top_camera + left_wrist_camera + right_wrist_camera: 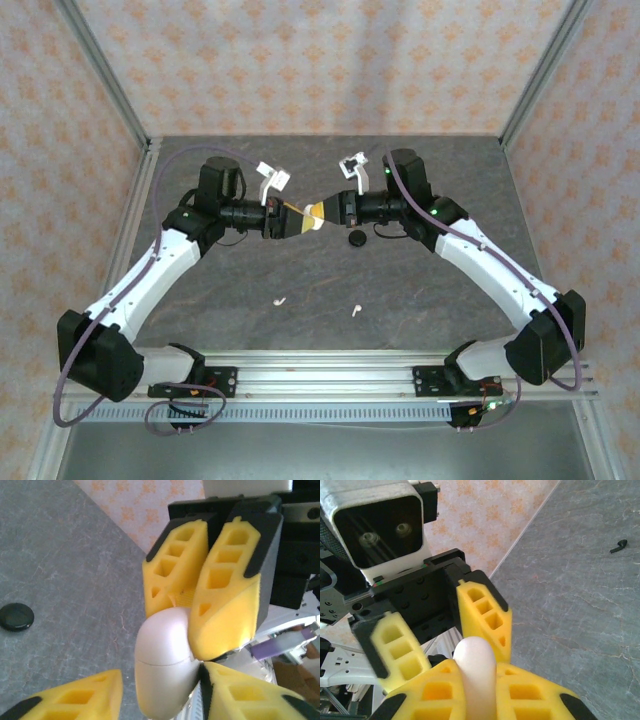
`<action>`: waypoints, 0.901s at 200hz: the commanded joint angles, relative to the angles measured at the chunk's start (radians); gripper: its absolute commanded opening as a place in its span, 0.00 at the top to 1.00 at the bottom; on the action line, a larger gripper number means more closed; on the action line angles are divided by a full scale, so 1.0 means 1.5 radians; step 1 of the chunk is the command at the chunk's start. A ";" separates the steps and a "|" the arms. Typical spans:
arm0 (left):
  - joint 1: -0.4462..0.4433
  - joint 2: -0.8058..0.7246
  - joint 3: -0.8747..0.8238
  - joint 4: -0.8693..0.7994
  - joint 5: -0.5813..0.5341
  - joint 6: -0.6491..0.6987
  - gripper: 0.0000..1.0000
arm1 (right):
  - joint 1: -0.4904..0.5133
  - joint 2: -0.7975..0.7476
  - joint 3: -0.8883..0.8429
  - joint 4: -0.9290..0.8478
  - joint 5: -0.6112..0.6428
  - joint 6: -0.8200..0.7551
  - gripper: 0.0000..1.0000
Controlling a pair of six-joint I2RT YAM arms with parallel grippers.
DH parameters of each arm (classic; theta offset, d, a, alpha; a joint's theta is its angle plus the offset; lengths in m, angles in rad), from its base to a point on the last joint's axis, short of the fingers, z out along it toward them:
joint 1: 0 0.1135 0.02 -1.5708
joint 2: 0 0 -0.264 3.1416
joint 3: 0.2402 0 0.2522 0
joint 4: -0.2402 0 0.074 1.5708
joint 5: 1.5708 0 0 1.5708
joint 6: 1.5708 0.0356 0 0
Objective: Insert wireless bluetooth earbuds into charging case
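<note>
The white charging case (162,665) hangs in mid-air over the middle of the table, lid seam visible and shut. My right gripper (476,680) is shut on it, its yellow fingers (435,695) pressed to both sides of the case (476,665). My left gripper (160,692) faces it head-on and straddles the case's other end. One left finger (250,695) touches the case, while the other (75,702) stands a small gap away. Two white earbuds lie on the table nearer the arm bases, one (279,298) left and one (354,309) right.
A round flat black disc (354,238) lies on the grey table just below the right gripper, also seen on the table (16,616). A tiny black hook-shaped piece (619,545) lies farther off. Patterned walls and metal posts enclose the table.
</note>
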 commanded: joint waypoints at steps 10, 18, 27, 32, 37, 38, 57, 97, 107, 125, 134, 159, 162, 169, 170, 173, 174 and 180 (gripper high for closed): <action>-0.001 0.014 0.031 -0.033 0.014 0.015 0.75 | -0.003 -0.009 0.018 0.037 -0.017 0.002 0.98; -0.002 0.015 0.032 -0.035 0.015 0.016 0.78 | -0.003 -0.009 0.017 0.040 -0.016 0.003 0.98; -0.002 0.016 0.032 -0.035 0.014 0.017 0.82 | -0.003 -0.009 0.016 0.043 -0.016 0.006 0.98; -0.002 0.016 0.033 -0.035 0.013 0.017 0.85 | -0.004 -0.009 0.015 0.045 -0.016 0.006 0.98; -0.002 0.015 0.033 -0.037 0.012 0.018 0.89 | -0.004 -0.009 0.016 0.047 -0.016 0.008 0.98; -0.002 0.015 0.033 -0.037 0.011 0.018 0.90 | -0.004 -0.009 0.015 0.048 -0.016 0.008 0.98; -0.002 0.008 0.035 -0.046 -0.006 0.030 1.00 | -0.007 -0.009 0.012 0.056 -0.015 0.014 0.95; -0.002 -0.028 0.016 -0.045 -0.043 0.081 1.00 | -0.023 -0.010 0.001 0.047 0.002 0.012 0.76; -0.002 -0.047 0.002 -0.022 -0.059 0.081 1.00 | -0.028 -0.009 -0.003 0.038 0.005 0.008 0.73; -0.002 -0.081 -0.023 0.014 -0.088 0.087 1.00 | -0.038 -0.010 -0.006 0.020 0.022 0.004 0.67; -0.002 -0.094 -0.032 0.023 -0.101 0.092 1.00 | -0.043 -0.009 -0.005 0.006 0.035 0.001 0.66; -0.002 -0.114 -0.041 0.021 -0.129 0.107 1.00 | -0.048 -0.013 -0.002 -0.012 0.057 0.002 0.62; -0.002 -0.115 -0.042 0.021 -0.133 0.108 1.00 | -0.048 -0.013 -0.002 -0.012 0.059 0.003 0.61; -0.002 -0.119 -0.044 0.020 -0.143 0.109 1.00 | -0.048 -0.015 -0.002 -0.011 0.058 0.006 0.60; -0.002 -0.120 -0.044 0.020 -0.145 0.109 1.00 | -0.048 -0.016 -0.002 -0.011 0.059 0.006 0.59; -0.002 -0.121 -0.045 0.020 -0.150 0.109 1.00 | -0.048 -0.016 -0.001 -0.010 0.058 0.009 0.59; -0.002 -0.121 -0.045 0.020 -0.153 0.110 1.00 | -0.048 -0.017 -0.001 -0.010 0.057 0.010 0.59; -0.002 -0.124 -0.046 0.018 -0.167 0.111 1.00 | -0.048 -0.018 -0.001 -0.008 0.056 0.014 0.58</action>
